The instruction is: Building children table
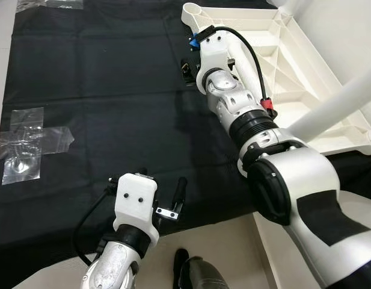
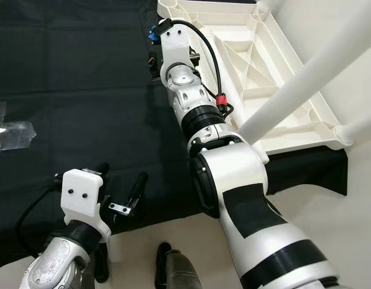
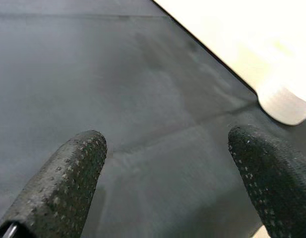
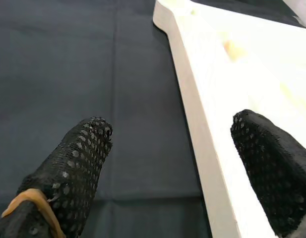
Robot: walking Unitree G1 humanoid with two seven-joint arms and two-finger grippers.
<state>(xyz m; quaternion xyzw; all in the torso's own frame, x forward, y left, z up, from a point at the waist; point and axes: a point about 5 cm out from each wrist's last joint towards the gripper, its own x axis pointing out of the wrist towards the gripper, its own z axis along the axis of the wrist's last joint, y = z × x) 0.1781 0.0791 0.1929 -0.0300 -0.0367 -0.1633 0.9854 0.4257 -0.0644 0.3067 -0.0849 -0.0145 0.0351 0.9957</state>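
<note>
white table top [image 1: 305,66] beneath outstretched right tool [image 4: 187,163], fingers wide apart, empty

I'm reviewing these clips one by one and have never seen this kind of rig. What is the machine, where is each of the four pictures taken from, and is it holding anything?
This is a humanoid robot looking down at its own two arms. The two wide pictures come from a stereo camera on its head; the two close-ups come from cameras on its wrists, looking along each gripper's black fingers. On a table lies a black cloth with the white plastic table top upside down on it, white table legs already fitted. Clear plastic bags lie on the cloth. The right gripper is open, straddling the table top's edge. The left gripper hovers open over the cloth. Neither holds anything.
</note>
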